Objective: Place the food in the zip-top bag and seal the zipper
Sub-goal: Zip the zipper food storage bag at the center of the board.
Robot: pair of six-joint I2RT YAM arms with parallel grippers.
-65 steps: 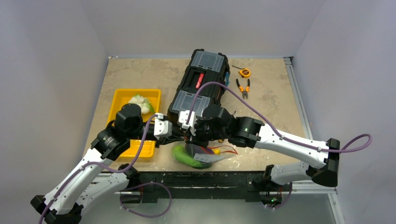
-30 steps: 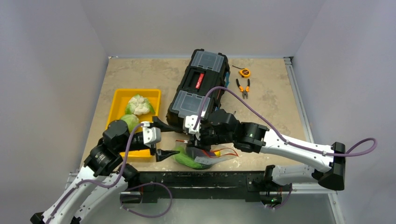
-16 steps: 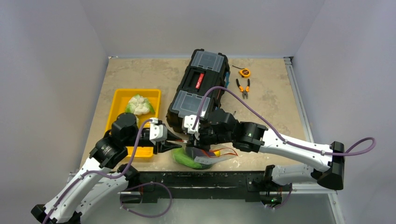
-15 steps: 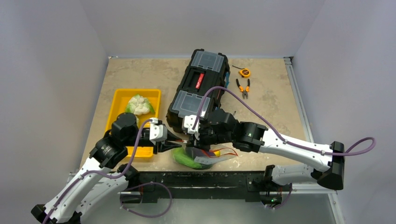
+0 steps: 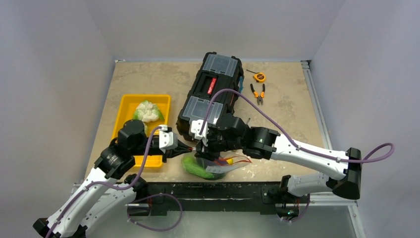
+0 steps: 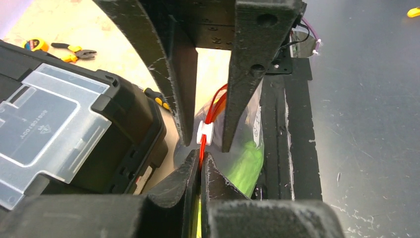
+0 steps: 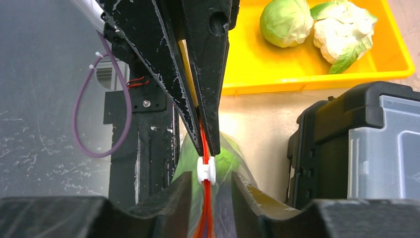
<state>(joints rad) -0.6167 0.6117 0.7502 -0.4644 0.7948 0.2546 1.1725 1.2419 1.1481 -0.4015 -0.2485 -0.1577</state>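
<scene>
The clear zip-top bag [image 5: 210,167] lies at the table's near edge with a green food piece [image 5: 194,167] and a yellow one [image 5: 230,160] inside. My left gripper [image 6: 200,157] is shut on the red-orange zipper [image 6: 214,106] at the bag's end, just behind the white slider [image 6: 204,134]. My right gripper [image 7: 210,186] is open, its jaws on either side of the slider [image 7: 206,170] with gaps. The two grippers meet tip to tip above the bag in the top view, left gripper [image 5: 190,148] and right gripper [image 5: 202,150]. A green cabbage [image 7: 281,22] and a white cauliflower [image 7: 341,29] sit in the tray.
The yellow tray [image 5: 130,106] stands at the left, partly under my left arm. A black toolbox [image 5: 210,94] lies just behind the bag. Orange-handled pliers [image 5: 257,92] and a small tape measure [image 5: 259,77] lie at the back right. The black table frame [image 5: 218,191] runs below the bag.
My left gripper swung away to the left, came back open and is now shut on the zipper end. My right gripper shifted slightly left along the strip.
</scene>
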